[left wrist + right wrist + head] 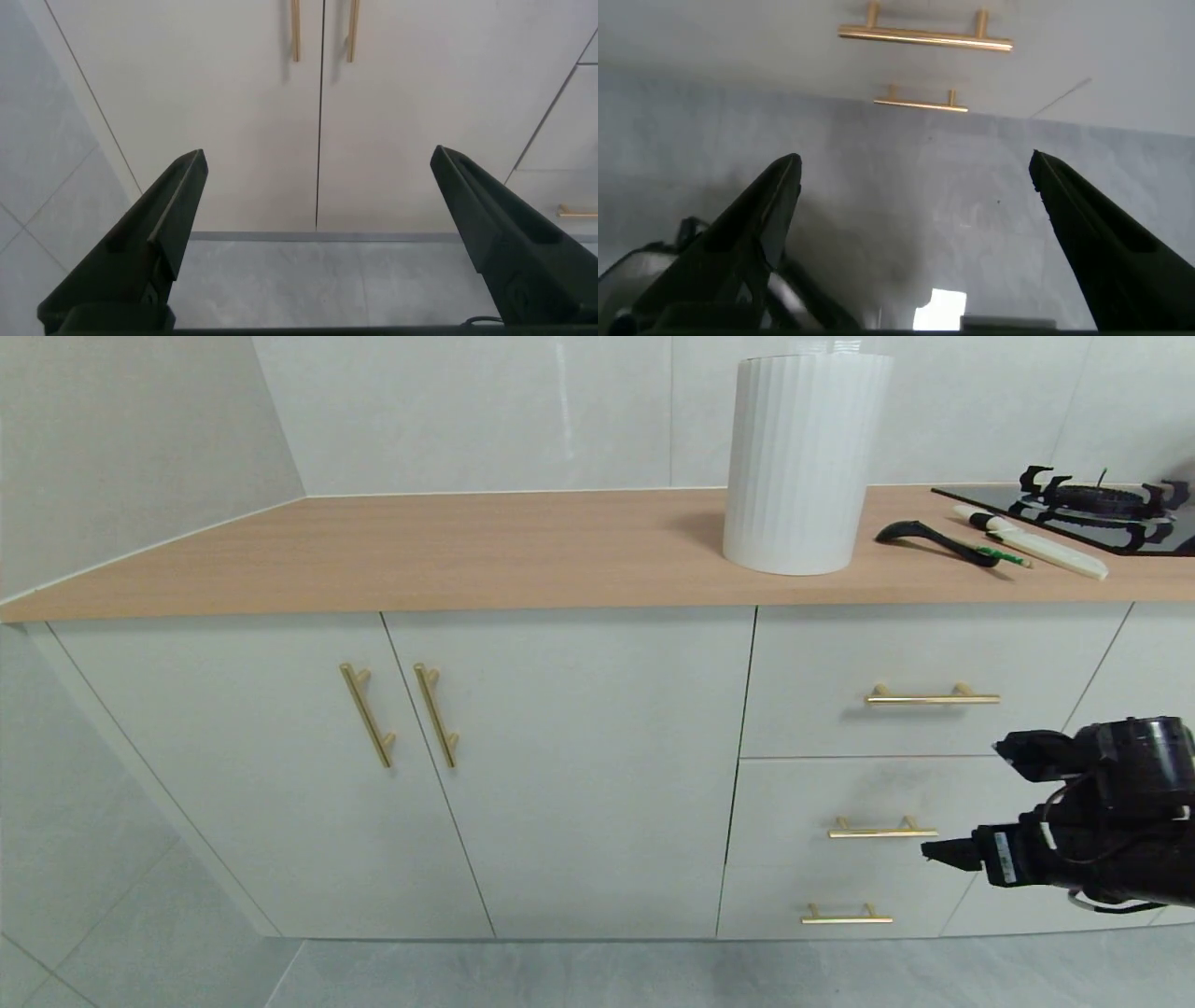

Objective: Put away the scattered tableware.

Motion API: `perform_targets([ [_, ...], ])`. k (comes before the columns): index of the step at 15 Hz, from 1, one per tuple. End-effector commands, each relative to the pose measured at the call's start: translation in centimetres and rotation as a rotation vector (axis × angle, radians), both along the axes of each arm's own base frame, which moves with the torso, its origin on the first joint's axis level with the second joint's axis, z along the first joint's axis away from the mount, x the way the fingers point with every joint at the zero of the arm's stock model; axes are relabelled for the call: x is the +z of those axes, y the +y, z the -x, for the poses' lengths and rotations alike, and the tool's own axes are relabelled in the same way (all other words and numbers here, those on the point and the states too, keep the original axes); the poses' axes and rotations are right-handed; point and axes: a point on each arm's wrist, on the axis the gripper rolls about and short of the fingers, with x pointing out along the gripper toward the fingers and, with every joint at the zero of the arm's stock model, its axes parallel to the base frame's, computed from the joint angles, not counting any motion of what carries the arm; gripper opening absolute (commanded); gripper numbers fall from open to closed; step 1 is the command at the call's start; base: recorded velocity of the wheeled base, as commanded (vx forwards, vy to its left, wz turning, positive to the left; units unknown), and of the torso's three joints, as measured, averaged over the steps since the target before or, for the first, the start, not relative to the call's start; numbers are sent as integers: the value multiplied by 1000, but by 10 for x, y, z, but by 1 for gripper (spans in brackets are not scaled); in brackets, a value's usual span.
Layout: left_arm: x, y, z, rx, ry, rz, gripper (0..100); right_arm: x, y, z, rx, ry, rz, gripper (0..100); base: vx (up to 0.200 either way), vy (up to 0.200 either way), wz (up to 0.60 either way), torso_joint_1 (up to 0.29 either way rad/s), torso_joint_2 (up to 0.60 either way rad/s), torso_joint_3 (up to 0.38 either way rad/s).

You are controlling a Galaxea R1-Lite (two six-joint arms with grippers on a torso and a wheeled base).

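Right tool [976,801] is held low before the drawers [896,798], spread wide apart; left tool [318,161] is spread too, pointed at the cabinet doors [215,112].

On the countertop [467,551] a container [803,457] stands right of centre. Just right of it lie a ladle [924,537] and a knife [1036,546], with the stove [1092,504] behind them at the far right. Below, two doors [392,775] sit left and stacked drawers [915,691] right.
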Motion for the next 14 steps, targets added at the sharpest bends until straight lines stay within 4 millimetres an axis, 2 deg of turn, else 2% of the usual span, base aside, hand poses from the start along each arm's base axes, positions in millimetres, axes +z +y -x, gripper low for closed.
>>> perform_targets([
  [1, 0, 0, 0, 1, 1, 0, 100, -58, 2, -38, -4, 63, 17, 100, 0, 0, 0, 0, 0, 0],
  [3, 0, 0, 0, 1, 1, 0, 100, -66, 0, -52, -59, -17, 66, 100, 0, 0, 0, 0, 0, 0],
  [7, 0, 0, 0, 1, 1, 0, 100, -84, -1, -68, -81, -48, 76, 100, 0, 0, 0, 0, 0, 0],
  [14, 0, 0, 0, 1, 1, 0, 100, -111, 6, -86, -128, -168, 104, 100, 0, 0, 0, 0, 0, 0],
])
